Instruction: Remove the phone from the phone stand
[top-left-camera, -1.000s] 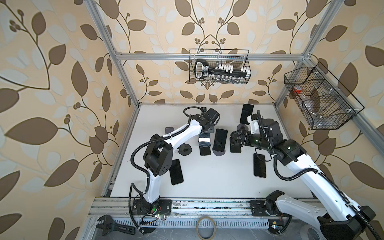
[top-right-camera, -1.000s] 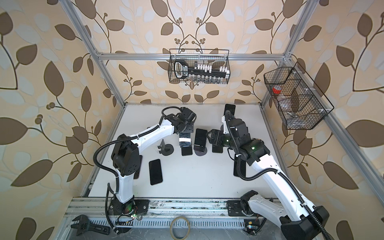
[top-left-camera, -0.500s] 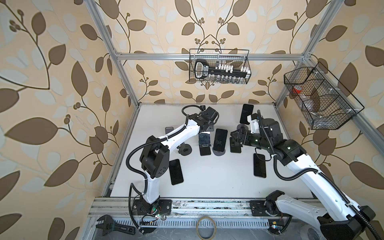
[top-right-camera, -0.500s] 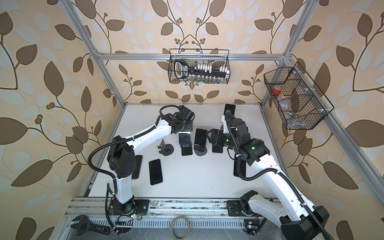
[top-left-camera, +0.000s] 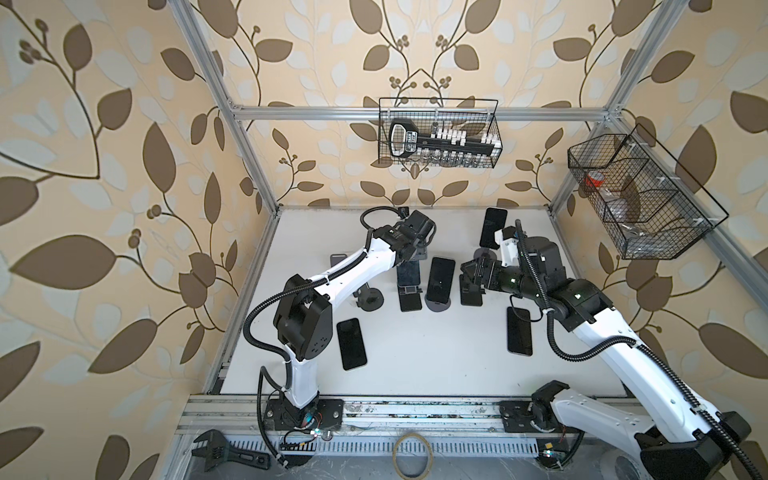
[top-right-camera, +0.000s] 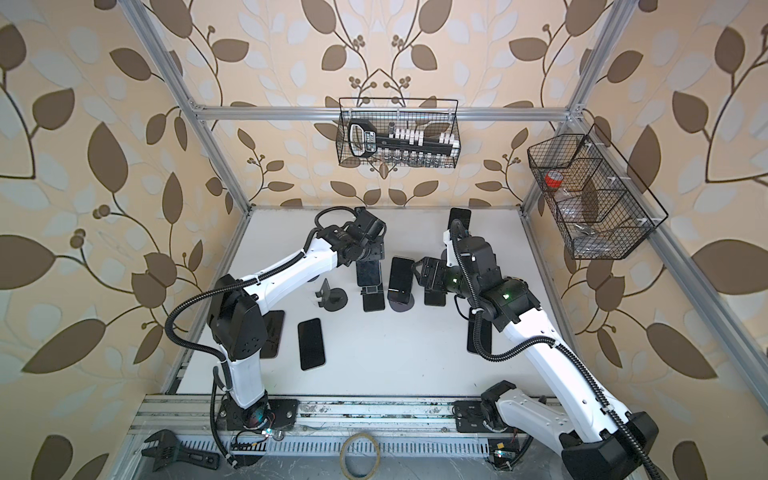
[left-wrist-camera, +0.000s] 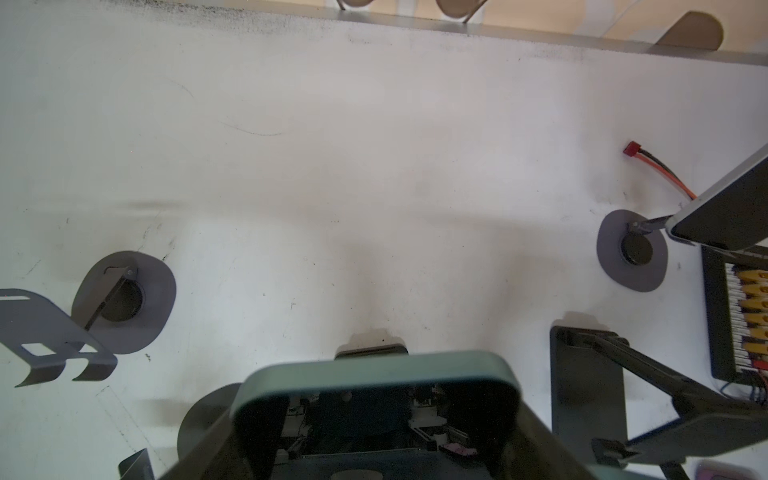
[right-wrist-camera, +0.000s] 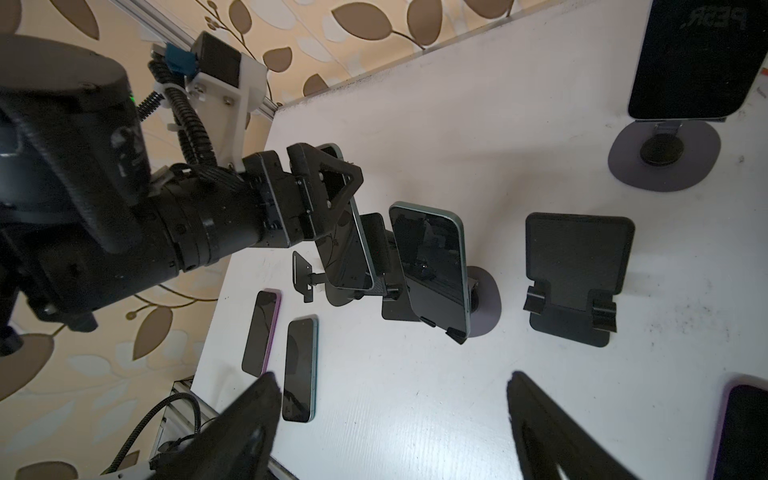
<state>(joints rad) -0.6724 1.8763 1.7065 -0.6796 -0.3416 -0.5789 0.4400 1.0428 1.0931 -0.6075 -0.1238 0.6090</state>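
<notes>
Phone (right-wrist-camera: 347, 257) top half-hidden behind left tool (right-wrist-camera: 343, 187)

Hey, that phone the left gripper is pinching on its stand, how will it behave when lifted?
Likely stiff: the phone is a flat slab. Its glossy face may slip in the left gripper, which clamps only its upper end. The thin stand could tip or drag along.

Left arm (top-left-camera: 353, 270): stretched forward, left gripper (right-wrist-camera: 347, 183) clamped tight.
Right arm (top-left-camera: 615, 353): bent inward, right gripper (right-wrist-camera: 390, 376) fingers (right-wrist-camera: 253, 411) apart.
</notes>
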